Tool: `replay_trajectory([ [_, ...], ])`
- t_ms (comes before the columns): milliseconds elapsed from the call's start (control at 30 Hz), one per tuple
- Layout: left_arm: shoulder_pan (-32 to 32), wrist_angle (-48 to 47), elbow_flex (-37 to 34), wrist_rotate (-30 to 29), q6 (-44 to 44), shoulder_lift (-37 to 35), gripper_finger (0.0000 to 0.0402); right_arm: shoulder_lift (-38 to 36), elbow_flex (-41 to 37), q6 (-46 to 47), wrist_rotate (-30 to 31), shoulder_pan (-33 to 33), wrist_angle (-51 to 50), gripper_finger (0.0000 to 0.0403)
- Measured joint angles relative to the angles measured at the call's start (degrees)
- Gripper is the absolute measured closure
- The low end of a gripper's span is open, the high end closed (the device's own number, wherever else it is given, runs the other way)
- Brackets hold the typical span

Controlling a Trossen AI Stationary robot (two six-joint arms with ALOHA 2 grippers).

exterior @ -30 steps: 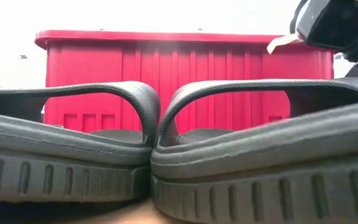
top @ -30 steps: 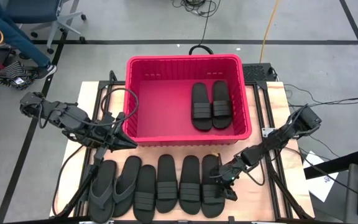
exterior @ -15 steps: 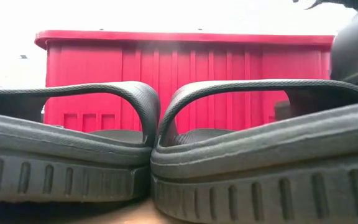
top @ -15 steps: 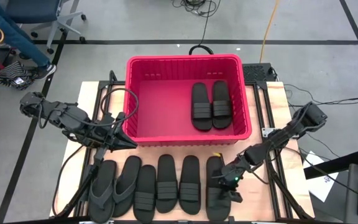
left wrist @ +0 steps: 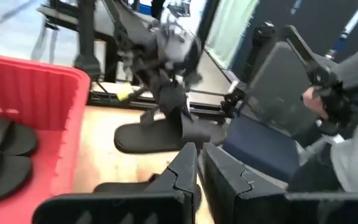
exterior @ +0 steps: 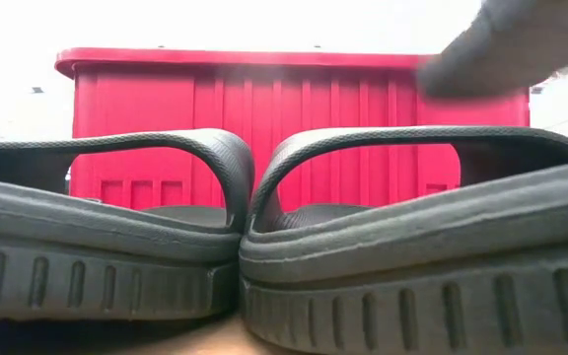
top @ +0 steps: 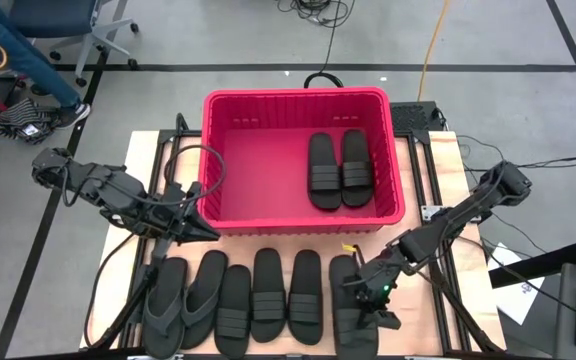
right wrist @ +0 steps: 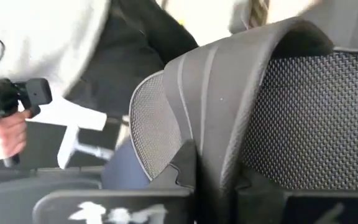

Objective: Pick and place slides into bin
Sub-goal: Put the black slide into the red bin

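Slides-wise: two black ribbed-strap rubber sandals (top: pixel 333 170) lying side by side inside the big red slotted plastic bin (top: pixel 218 105), toward its right end. Five more dark ones (top: pixel 253 295) lined up on the pale wooden table (top: pixel 140 150) just off the bin's front wall, with the two thong-style ones farthest toward the bin's left side. Sixth black slide (top: pixel 350 305) off the bin's front-right corner, sitting lower and more skewed than the row, pinched by the right gripper (top: pixel 373 300). Fingers clamped on the strap, judging by the right wrist view, and the left wrist view shows it up off the wood (left wrist: pixel 160 134). So, by my read, mid-pick on number three: grab made, lift under way, carry not yet done. Next bit probably needs enough height to clear the bin's front rim, then a swing over to the open floor beside the pair already in there, then a release. Right arm stretched long and low from beyond the bin's right end, wrist bent down over the slide. Left gripper (top: pixel 206 232) parked just off the bin's front-left corner, fingers pressed together, holding nothing, looks like waiting its turn.
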Motion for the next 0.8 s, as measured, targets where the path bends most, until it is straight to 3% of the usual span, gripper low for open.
replay_trajectory([
  [167,0.01,-0.38,0.0,5.06,0.0,-0.02,0.0376,-0.07,16.17,-6.12,5.92,-2.3,-11.78,0.0399],
  [400,0.02,-0.52,0.0,8.79,5.13,-0.51,0.0376,-0.12,41.36,-19.19,29.68,-12.56,-36.05,0.0398],
  [500,0.95,-0.32,0.0,7.67,7.25,-0.91,0.0376,-0.18,48.19,-24.14,34.37,-20.54,-42.77,0.0398],
  [633,2.75,-0.28,0.0,5.2,6.07,-1.45,0.0376,-0.16,52.15,-32.8,33.41,-32.22,-48.33,0.0397],
  [800,5.26,-0.28,0.02,3.93,1.17,-2.99,0.0376,0.66,52.13,-45.25,20.58,-49.45,-52.45,0.0397],
])
